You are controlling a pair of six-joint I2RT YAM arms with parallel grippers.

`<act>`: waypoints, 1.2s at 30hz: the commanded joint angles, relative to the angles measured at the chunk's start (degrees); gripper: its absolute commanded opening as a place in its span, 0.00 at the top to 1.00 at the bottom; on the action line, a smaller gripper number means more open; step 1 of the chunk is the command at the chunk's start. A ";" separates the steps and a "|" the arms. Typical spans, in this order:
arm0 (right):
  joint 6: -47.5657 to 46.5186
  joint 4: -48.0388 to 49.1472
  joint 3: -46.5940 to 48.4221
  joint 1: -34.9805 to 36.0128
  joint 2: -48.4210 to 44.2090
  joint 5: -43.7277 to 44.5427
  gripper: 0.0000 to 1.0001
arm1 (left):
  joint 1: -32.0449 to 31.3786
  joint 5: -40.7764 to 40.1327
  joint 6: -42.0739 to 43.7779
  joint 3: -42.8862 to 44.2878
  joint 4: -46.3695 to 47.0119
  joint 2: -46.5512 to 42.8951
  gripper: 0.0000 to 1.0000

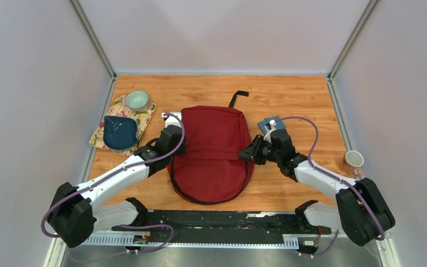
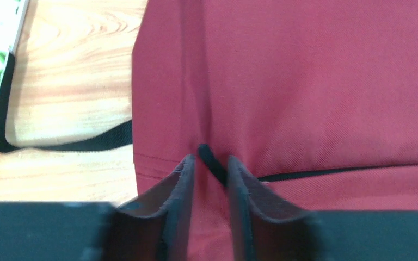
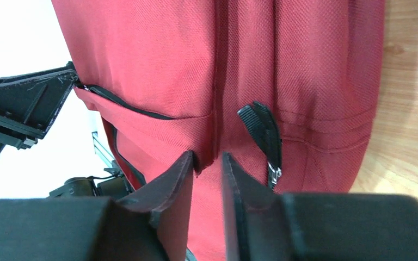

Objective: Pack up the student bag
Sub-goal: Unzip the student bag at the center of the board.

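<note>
The student bag (image 1: 211,150) is a large dark red backpack lying flat in the middle of the wooden table, its black top loop (image 1: 237,98) pointing away. My left gripper (image 1: 177,146) is at the bag's left edge. In the left wrist view it (image 2: 211,160) is slightly open over the red fabric (image 2: 305,81), with a black zipper pull (image 2: 209,157) between the fingertips. My right gripper (image 1: 248,153) is at the bag's right edge. In the right wrist view it (image 3: 207,157) is slightly open at a ridge of the red fabric (image 3: 158,65). A black zipper pull (image 3: 261,130) hangs just right of it.
A dark blue dish (image 1: 119,132) lies on a floral mat (image 1: 144,117) at the left, with a pale green bowl (image 1: 137,100) behind it. A small blue item (image 1: 271,123) sits behind the right gripper. A mug (image 1: 353,160) stands by the right wall.
</note>
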 commanded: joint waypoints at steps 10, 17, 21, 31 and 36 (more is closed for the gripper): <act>-4.83 -10.09 4.04 -0.64 -9.33 2.88 0.53 | 0.49 -2.84 -2.57 -4.25 -2.00 -6.69 0.36; -5.18 -12.30 4.31 -1.60 -12.32 3.41 0.52 | 1.01 -5.04 -4.24 -7.33 -3.41 -13.02 0.26; -5.97 -13.53 4.66 -3.35 -12.85 3.85 0.52 | 1.28 -6.62 -5.03 -7.77 -5.25 -16.27 0.24; -6.16 -13.63 5.71 -7.67 -14.26 1.14 0.52 | 1.37 -4.43 -5.56 -8.04 -4.83 -21.47 0.20; -8.17 -19.22 8.78 -8.19 -13.55 8.03 0.52 | 1.37 1.97 -4.95 -5.84 -3.85 -18.22 0.20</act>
